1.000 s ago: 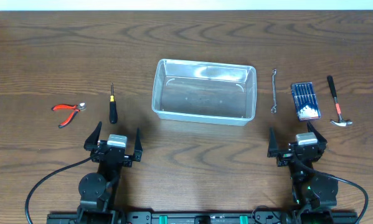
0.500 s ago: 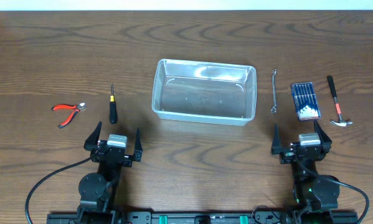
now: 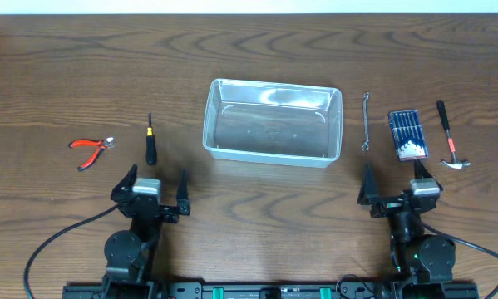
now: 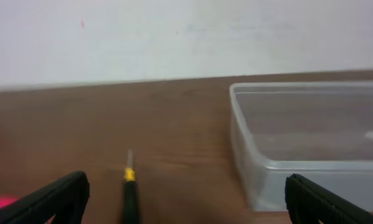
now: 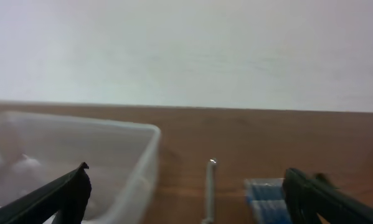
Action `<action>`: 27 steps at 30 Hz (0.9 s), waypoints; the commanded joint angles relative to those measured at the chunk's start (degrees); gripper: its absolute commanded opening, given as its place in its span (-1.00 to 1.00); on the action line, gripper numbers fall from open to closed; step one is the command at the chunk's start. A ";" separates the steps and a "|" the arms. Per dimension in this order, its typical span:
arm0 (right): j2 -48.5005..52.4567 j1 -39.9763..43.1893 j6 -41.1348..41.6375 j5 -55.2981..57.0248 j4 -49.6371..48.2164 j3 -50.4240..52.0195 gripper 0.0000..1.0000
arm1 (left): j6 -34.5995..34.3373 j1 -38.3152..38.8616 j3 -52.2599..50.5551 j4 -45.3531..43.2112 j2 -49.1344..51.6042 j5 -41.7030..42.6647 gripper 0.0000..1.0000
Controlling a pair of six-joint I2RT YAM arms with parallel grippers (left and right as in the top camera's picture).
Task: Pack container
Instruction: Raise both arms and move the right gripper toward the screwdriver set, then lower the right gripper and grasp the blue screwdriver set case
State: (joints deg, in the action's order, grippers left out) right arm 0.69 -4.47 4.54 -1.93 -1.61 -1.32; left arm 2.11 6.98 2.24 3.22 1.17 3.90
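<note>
— What's the setting?
— A brown wooden table (image 3: 66, 50) runs to a white wall (image 4: 174, 37) at 12 o'clock. Broad wood surrounds the clear container (image 3: 271, 124) at mid-table.
— And the grippers?
— The left gripper (image 3: 158, 171) is spread wide and holds nothing, with the container at its 2 o'clock. The right gripper (image 3: 391, 170) is the same, container at 10 o'clock.

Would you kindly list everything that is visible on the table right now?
container: one, clear, table centre, looks empty
pliers: one, red handles, far left
screwdriver: one, black handle, between pliers and container
wrench: one, silver, just right of the container
bit case: one, blue, right of the wrench
hammer: one, black handle, far right
table: one, brown wood
left gripper: one, black, open, near the screwdriver
right gripper: one, black, open, near the bit case
</note>
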 commanded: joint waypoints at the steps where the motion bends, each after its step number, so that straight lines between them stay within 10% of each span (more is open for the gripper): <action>1: 0.11 -0.44 7.45 -2.91 -1.73 -1.68 0.99 | -9.88 0.22 5.68 1.01 3.50 1.07 0.97; 11: 26.99 4.28 6.86 -5.11 6.16 -28.39 0.99 | -4.72 -0.04 46.21 25.55 39.74 1.01 0.97; 19: 60.04 8.09 4.44 -10.36 51.41 -75.38 0.99 | -4.72 -0.04 67.23 50.51 60.74 1.01 0.97; 27: 78.90 8.72 0.81 -14.47 80.41 -103.21 0.98 | -4.74 -0.04 67.43 53.75 64.06 1.05 0.97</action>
State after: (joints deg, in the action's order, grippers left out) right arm 76.31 3.64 7.79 -12.38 76.09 -99.83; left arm -2.98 6.96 68.29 56.75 65.08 4.54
